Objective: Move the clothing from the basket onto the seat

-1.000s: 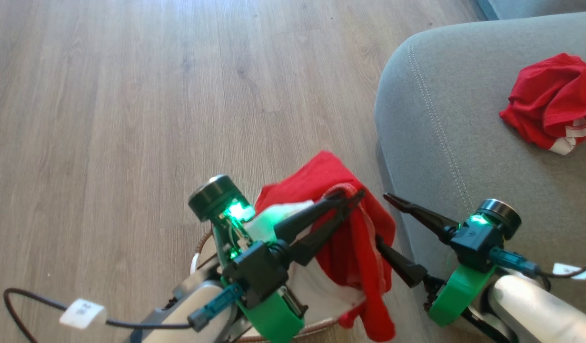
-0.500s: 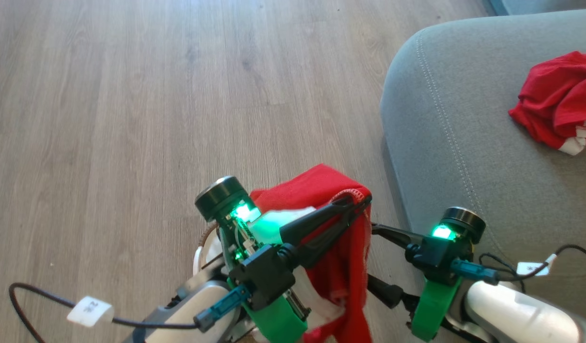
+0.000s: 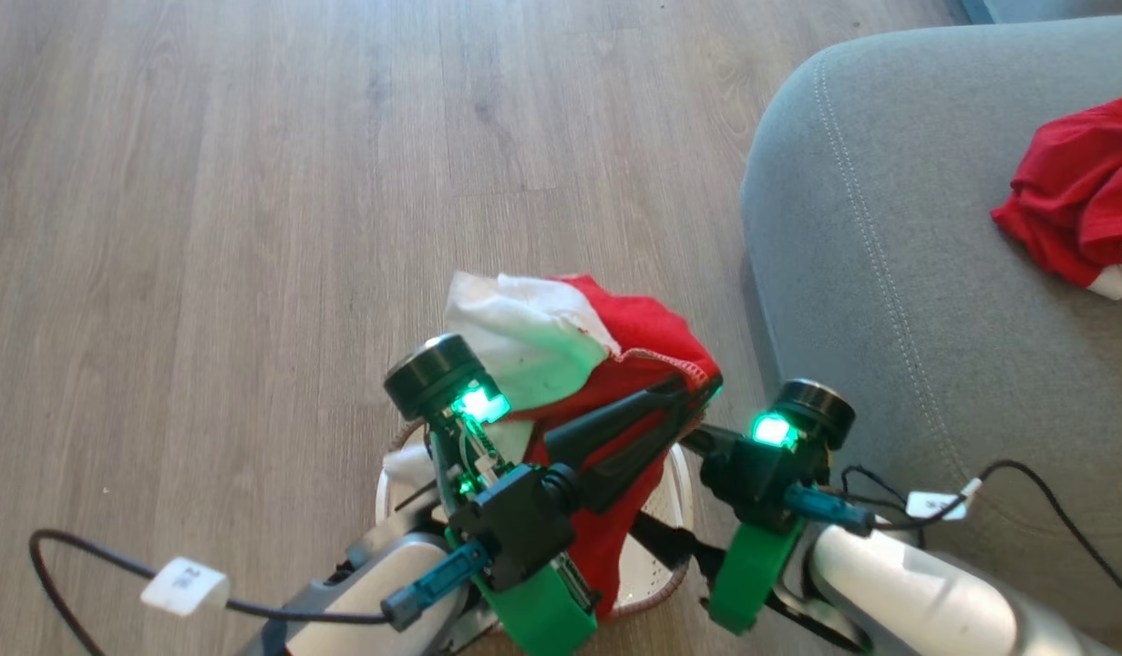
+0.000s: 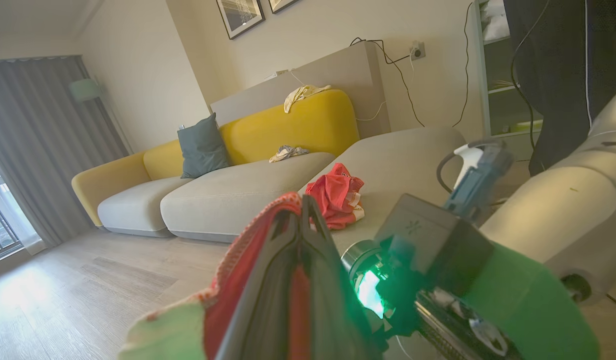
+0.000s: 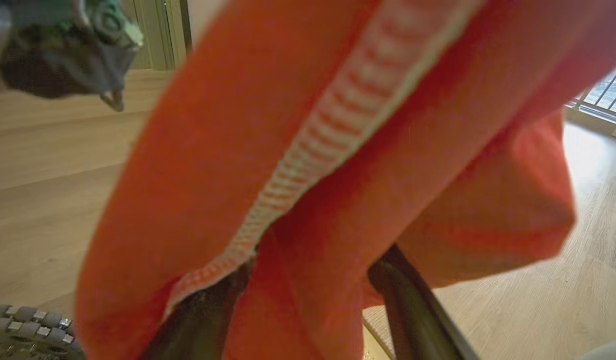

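Observation:
My left gripper (image 3: 706,387) is shut on a red garment with white trim (image 3: 647,342), held up above the cream basket (image 3: 656,569). A white cloth piece (image 3: 524,328) bunches on top of the garment. In the left wrist view the shut fingers (image 4: 308,235) pinch the red hem. My right gripper (image 3: 665,483) reaches in under the hanging cloth with its jaws spread wide. In the right wrist view the red cloth (image 5: 338,150) drapes between and over its fingers (image 5: 413,310), hiding their tips. A second red garment (image 3: 1071,205) lies on the grey seat (image 3: 889,273).
Wood floor (image 3: 251,228) stretches to the left and ahead. The seat's rounded corner stands close to the basket's right side. Cables trail from both wrists. Yellow backrests (image 4: 297,122), a grey pillow (image 4: 202,147) and small cloths sit on the couch behind.
The left gripper has kept the red garment at about the same height and the white piece has flipped up on top. The right gripper has swung left, under the hanging cloth. The camera has shifted.

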Controlling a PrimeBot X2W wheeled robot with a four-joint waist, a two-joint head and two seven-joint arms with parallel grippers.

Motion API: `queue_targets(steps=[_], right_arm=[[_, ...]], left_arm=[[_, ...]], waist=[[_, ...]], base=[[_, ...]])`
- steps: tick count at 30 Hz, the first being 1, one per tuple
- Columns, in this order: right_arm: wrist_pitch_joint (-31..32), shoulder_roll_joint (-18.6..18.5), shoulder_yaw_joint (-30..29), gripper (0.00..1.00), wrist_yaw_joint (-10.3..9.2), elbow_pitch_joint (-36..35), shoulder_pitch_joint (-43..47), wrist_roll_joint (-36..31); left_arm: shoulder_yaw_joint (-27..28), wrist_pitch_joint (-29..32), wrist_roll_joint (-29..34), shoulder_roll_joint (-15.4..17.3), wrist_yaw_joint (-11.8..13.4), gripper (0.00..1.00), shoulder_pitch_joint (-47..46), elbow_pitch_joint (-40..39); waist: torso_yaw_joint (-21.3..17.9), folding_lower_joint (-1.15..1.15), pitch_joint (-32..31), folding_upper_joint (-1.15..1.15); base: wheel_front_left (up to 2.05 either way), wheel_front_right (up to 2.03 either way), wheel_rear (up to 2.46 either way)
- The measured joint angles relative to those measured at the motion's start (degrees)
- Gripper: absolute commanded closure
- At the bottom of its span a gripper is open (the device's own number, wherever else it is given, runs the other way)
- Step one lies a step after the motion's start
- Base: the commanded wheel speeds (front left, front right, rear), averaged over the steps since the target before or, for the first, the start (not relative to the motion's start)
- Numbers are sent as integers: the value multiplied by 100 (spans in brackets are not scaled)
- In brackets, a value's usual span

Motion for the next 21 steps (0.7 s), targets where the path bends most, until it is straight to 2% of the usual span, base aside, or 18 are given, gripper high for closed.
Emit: queue_targets(steps=[1, 2, 3, 4, 13, 21], right_arm=[[0, 77, -70, 0, 0, 53, 4, -38], [0, 155, -169, 12, 0, 129, 19, -79], [0, 229, -287, 62, 0, 214, 34, -132], [0, 292, -407, 100, 0, 281, 52, -171], [0, 820, -1480, 100, 0, 631, 538, -597], [0, 1151, -2781, 100, 0, 628, 895, -893]], left_arm=[[-19, 0, 0, -2, 0, 100, -2, 7], [-35, 0, -1, -5, 0, 100, -3, 13], [-46, 0, -1, -9, 0, 100, -5, 21], [-54, 0, -1, -13, 0, 100, -8, 21], [115, 0, -42, -52, 0, 100, -15, 35], [293, 0, -42, -124, 0, 100, 54, 53]], waist=[[10, 0, 0, 0], [19, 0, -3, 0], [28, 0, -4, 0], [37, 0, -4, 0], [92, 0, -39, 0], [101, 0, -115, 0]], base=[[0, 0, 0], [0, 0, 0], [0, 0, 0], [0, 0, 0], [0, 0, 0], [0, 0, 0]])
